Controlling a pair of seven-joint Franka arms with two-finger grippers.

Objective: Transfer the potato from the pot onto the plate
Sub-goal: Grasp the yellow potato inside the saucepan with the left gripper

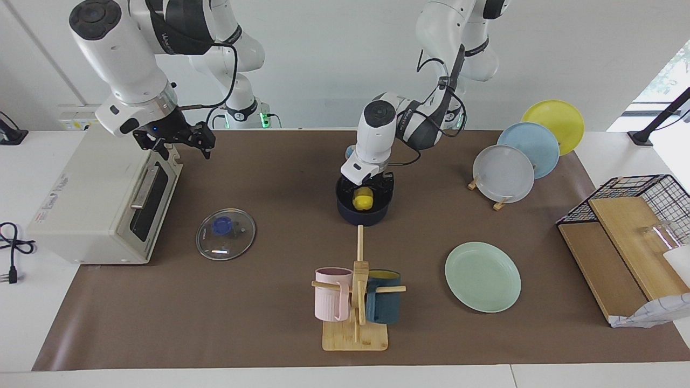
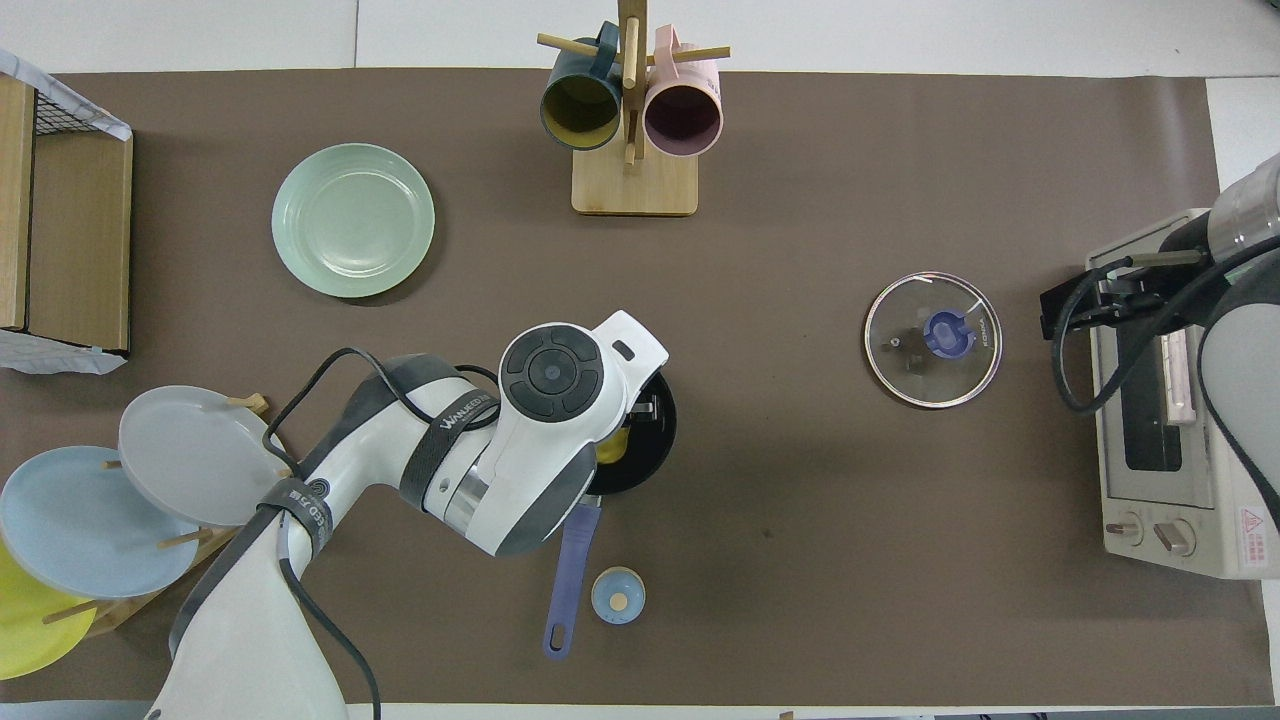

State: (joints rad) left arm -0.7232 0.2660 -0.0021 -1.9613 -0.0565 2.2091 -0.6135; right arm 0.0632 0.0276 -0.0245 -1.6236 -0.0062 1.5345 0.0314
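- The left claw (image 1: pixel 368 189) was down inside the pot (image 1: pixel 362 213) at the centre of the facing view, its fingers set on either side of the potato (image 1: pixel 363 199); whether they actually pressed on it could not be told.
- The potato sat in the pot, a sliver of yellow showing under the arm in the overhead view (image 2: pixel 612 446).
- The pot's blue handle (image 2: pixel 567 580) ran toward the bottom of the overhead view, with a small blue round object (image 2: pixel 618 596) just beside it.
- The plate (image 1: pixel 483 276) lay bare on the counter (image 1: pixel 269 323) at the lower right of the facing view, well apart from the pot.
- The right claw (image 1: pixel 186 141) waited in the air at the upper left, over the toaster oven (image 1: pixel 97 205); its fingers looked parted and held nothing.
- The glass lid (image 1: pixel 226 234) lay flat in the left half of the frame, between oven and pot.
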